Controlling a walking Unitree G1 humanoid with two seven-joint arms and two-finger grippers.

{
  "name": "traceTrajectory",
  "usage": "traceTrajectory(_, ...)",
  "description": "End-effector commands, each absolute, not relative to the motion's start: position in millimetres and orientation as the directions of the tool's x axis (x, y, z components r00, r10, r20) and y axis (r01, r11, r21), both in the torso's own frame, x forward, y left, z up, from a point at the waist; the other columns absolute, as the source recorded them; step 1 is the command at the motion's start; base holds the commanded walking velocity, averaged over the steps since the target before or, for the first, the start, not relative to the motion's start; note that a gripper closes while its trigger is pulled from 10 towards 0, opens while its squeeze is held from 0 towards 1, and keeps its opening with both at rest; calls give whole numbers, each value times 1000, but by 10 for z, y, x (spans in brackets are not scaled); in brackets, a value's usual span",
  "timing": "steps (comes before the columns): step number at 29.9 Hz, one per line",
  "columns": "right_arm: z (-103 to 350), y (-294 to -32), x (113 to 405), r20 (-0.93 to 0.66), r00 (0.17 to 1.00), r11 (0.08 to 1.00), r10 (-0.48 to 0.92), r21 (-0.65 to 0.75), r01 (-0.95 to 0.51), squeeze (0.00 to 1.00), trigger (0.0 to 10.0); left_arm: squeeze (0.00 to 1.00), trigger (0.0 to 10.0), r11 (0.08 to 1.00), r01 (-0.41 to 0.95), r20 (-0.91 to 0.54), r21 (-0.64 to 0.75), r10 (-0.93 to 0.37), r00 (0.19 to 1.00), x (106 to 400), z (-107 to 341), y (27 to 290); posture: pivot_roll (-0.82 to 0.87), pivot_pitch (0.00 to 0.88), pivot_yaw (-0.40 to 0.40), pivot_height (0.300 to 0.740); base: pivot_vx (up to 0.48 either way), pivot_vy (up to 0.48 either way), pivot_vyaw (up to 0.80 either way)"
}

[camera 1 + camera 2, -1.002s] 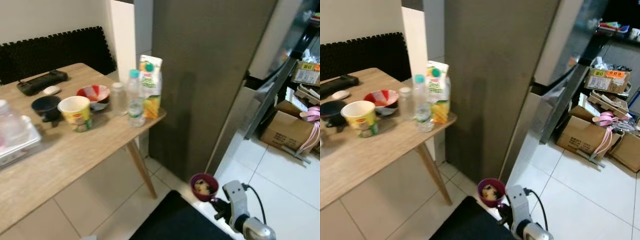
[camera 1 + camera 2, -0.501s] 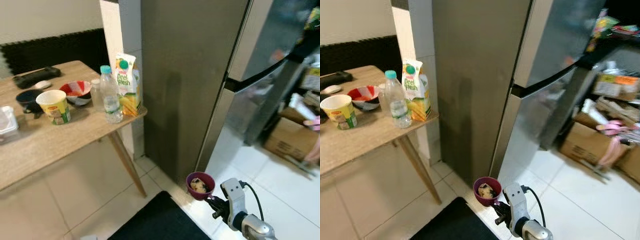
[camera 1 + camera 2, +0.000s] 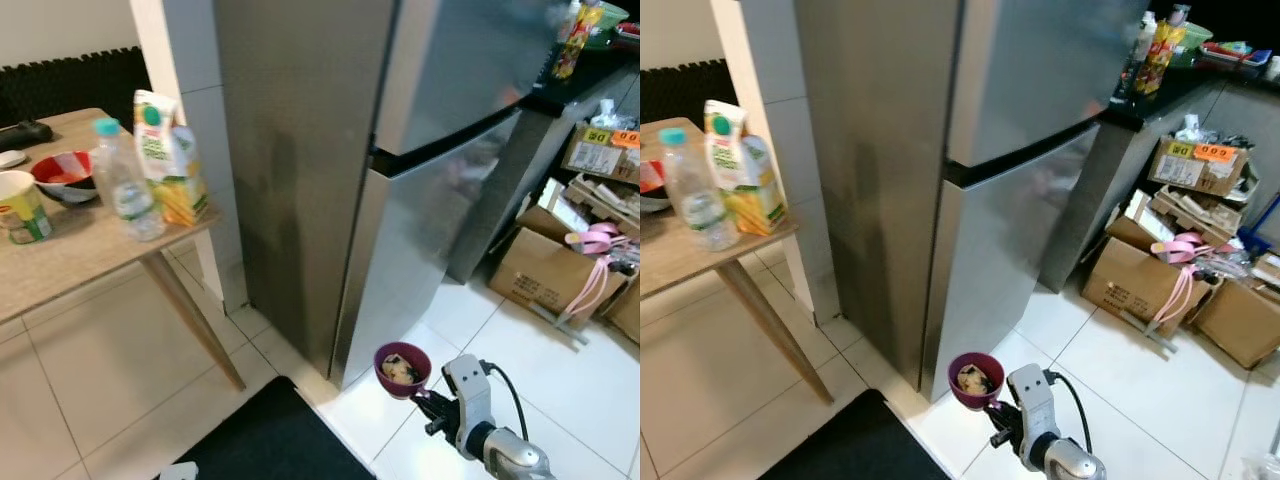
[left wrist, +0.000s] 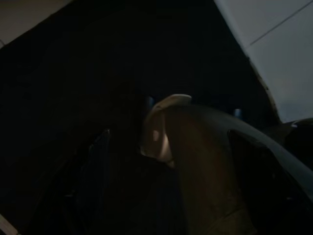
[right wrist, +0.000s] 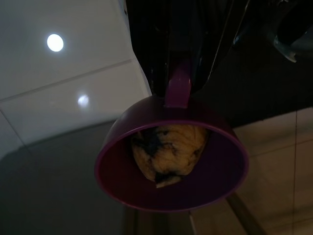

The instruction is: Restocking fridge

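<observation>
Low before the closed steel fridge (image 3: 400, 130), the right gripper (image 3: 428, 402) pinches a purple cup's (image 3: 402, 369) handle; a blueberry muffin (image 5: 168, 152) sits inside.

Cardboard boxes (image 3: 560, 270) on the white floor, perhaps pink hangers (image 3: 598, 240) atop.

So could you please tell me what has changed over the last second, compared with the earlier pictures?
Only the camera has moved: the view has swung to the right, so the fridge now faces the robot and the wooden table has slid towards the left edge. The right gripper still holds the purple cup of food by its handle, low in front. Nothing was picked up or let go.
</observation>
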State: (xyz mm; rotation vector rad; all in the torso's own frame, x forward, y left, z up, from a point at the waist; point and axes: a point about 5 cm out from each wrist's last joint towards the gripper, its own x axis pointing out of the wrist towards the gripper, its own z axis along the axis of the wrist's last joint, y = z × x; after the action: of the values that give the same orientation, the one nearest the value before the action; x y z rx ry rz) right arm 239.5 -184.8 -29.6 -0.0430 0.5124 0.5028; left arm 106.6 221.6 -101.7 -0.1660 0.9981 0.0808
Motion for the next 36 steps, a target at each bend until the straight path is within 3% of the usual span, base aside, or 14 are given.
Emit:
traceTrajectory(1, -260, -1857, 2432, -460, 769, 881, 445, 72, -467, 0, 10000, 0, 10000, 985, -138, -857, -105, -19, 514, 998, -1045, 2184, -50, 0, -63, 740, 0, -435, 0)
traceTrajectory(11, -250, -1839, 2440, -452, 765, 874, 459, 75, -481, 0, 10000, 0, 10000, 986, -137, -857, -99, -15, 515, 1009, -1043, 2185, -52, 0, -63, 740, 0, -430, 0)
traceTrajectory(16, -260, -1813, 2421, -456, 742, 855, 491, 90, -511, 0, 10000, 0, 10000, 986, -141, -859, -93, -7, 513, 1012, -1044, 2187, -55, 0, -60, 740, 0, 0, 113)
traceTrajectory(28, -281, -1801, 2395, -468, 729, 848, 500, 93, -522, 0, 10000, 0, 10000, 985, -151, -855, -85, 5, 518, 1022, -1039, 2197, -55, 0, -60, 740, 0, 0, 800)
traceTrajectory(36, -276, -1781, 2396, -457, 730, 844, 509, 99, -526, 0, 10000, 0, 10000, 984, -159, -853, -85, 11, 522, 1030, -1037, 2197, -55, 0, -60, 740, 0, 0, 0)
